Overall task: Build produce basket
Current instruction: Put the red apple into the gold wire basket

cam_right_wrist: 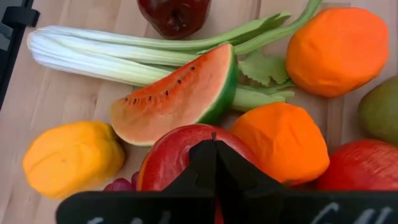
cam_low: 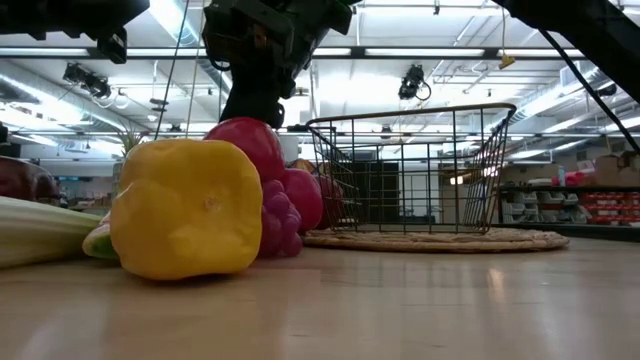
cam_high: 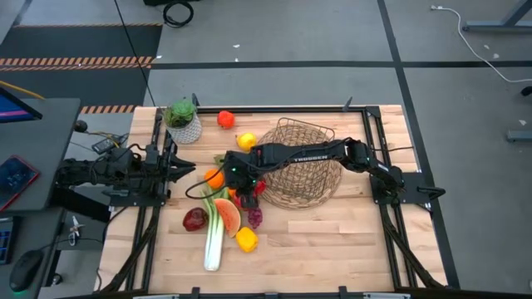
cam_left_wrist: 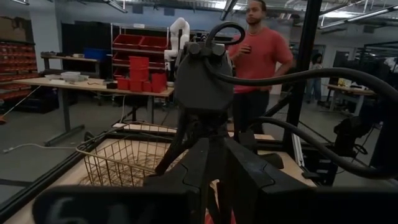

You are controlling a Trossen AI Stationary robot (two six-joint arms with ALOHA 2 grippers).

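Note:
The wire basket (cam_high: 303,162) stands at the table's middle right on its round woven part (cam_low: 430,240). The produce lies left of it: a watermelon slice (cam_right_wrist: 180,96), a celery stalk (cam_right_wrist: 124,53), two oranges (cam_right_wrist: 280,140), a yellow fruit (cam_right_wrist: 71,155), a green pear (cam_right_wrist: 379,112), grapes (cam_high: 254,218) and red apples. My right gripper (cam_right_wrist: 214,146) reaches over the basket, slanting down, shut, its tips over a red apple (cam_right_wrist: 168,162). My left gripper (cam_high: 189,170) waits slightly open at the left edge. My right gripper has its shut fingertips (cam_right_wrist: 205,155) right at the top of the red apple (cam_right_wrist: 186,134), coming from above on a slant from the table's right. The fingers themselves hide the spot, so I cannot tell whether they touch the apple or pinch anything on it.
A potted green plant (cam_high: 183,120) stands at the far left, with a red-orange fruit (cam_high: 225,119) and a lemon (cam_high: 246,141) beside it. A dark red apple (cam_high: 195,218) lies near the celery. Bare wood stretches along the near edge and near right. A person (cam_left_wrist: 261,50) stands beyond the table.

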